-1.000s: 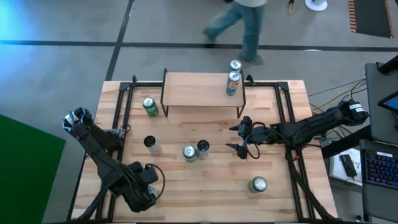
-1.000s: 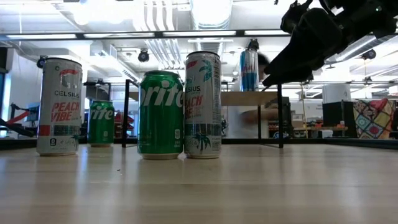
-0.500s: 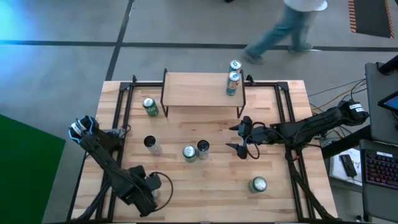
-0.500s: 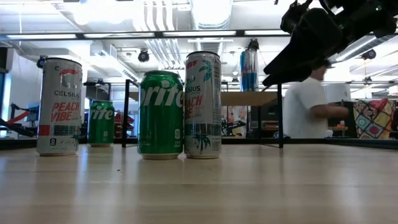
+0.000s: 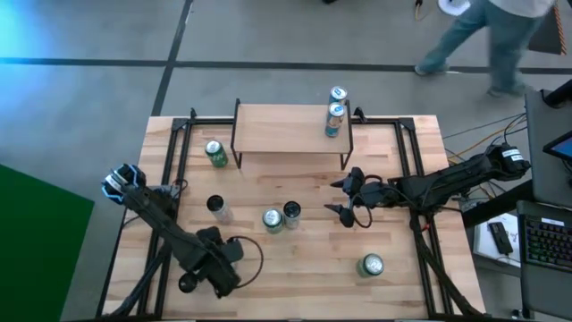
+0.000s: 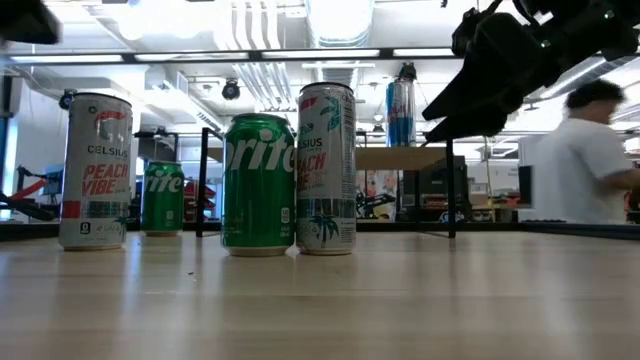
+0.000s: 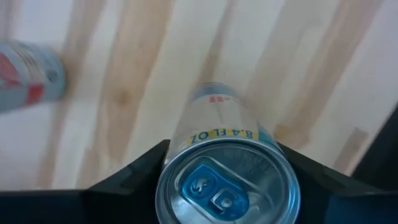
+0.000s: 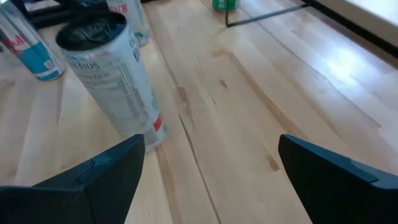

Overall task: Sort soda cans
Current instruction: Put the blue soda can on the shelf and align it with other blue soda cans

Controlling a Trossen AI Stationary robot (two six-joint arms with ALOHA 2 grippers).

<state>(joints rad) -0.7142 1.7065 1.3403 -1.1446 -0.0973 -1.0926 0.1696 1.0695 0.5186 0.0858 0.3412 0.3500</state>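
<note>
My left gripper (image 5: 223, 268) is near the table's front left and is shut on a pale blue and silver can (image 7: 224, 155). In the high view the gripper hides the can. My right gripper (image 5: 340, 198) hovers open and empty right of centre, its fingers pointing at a black-topped can (image 5: 291, 212) that stands beside a green can (image 5: 273, 219). Another black-topped can (image 5: 217, 207) stands to their left. Green cans stand at the far left (image 5: 215, 153) and front right (image 5: 370, 265). Two pale blue cans (image 5: 335, 107) stand on the wooden shelf (image 5: 286, 130). My left gripper pinches the pale blue can just below its top rim (image 7: 186, 140), one finger (image 7: 127, 180) on each side. The fingers come from above and the can's body reaches away below them. Whether its base is on the table, I cannot tell.
The shelf stands on black legs at the table's far middle. A black rail frame (image 5: 179, 161) runs along the table's left and right sides. A person (image 5: 500, 36) walks on the floor beyond the far right corner. Bare wood lies at the front middle (image 5: 304, 277).
My left gripper has turned a little and come down to the pale blue can. My right arm has kept still. The person beyond the table has walked to the right.
</note>
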